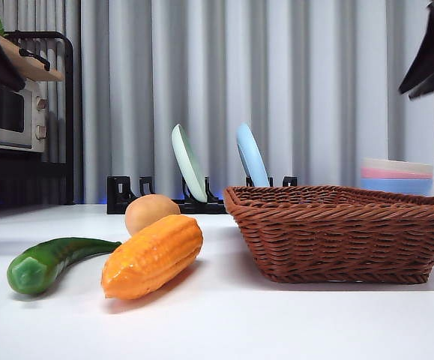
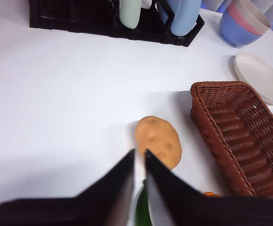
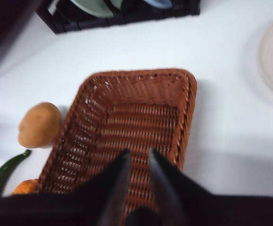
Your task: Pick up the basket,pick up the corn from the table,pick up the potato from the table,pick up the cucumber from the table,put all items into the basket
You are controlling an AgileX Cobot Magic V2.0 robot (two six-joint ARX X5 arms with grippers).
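So the basket [image 1: 342, 232] is sitting on the white table [image 1: 224, 322], off to the right in the front view, and there's nothing in it. The 3 veggies are all still out on the table to its left. The corn [image 1: 153, 256] lies nearest the camera, tilted, with the potato [image 1: 151, 213] just behind it and looking like it touches. The cucumber [image 1: 48, 262] is furthest left, its thin stem end pointing in toward the corn.

The left gripper [image 2: 139, 157] hangs above the table near the potato [image 2: 158, 141], holding nothing, with its 2 jaws nearly together and only a thin slit between them. A bit of the cucumber [image 2: 142, 209] shows through that slit, and a tiny sliver of orange corn [image 2: 211, 193] peeks out next to the basket [image 2: 242, 136].

The right gripper [image 3: 137, 157] hovers over the basket [image 3: 127, 136], also holding nothing, jaws close together with a narrow gap. From up there you can see the potato [image 3: 38, 125] just beside the basket's wall, plus the cucumber [image 3: 4, 174] and a corner of the corn [image 3: 25, 187].

Behind everything there's a black dish rack [image 1: 164, 196] with 2 plates standing in it, some stacked pastel bowls [image 1: 396, 176] behind the basket, and a microwave [image 1: 10, 116] at far left.
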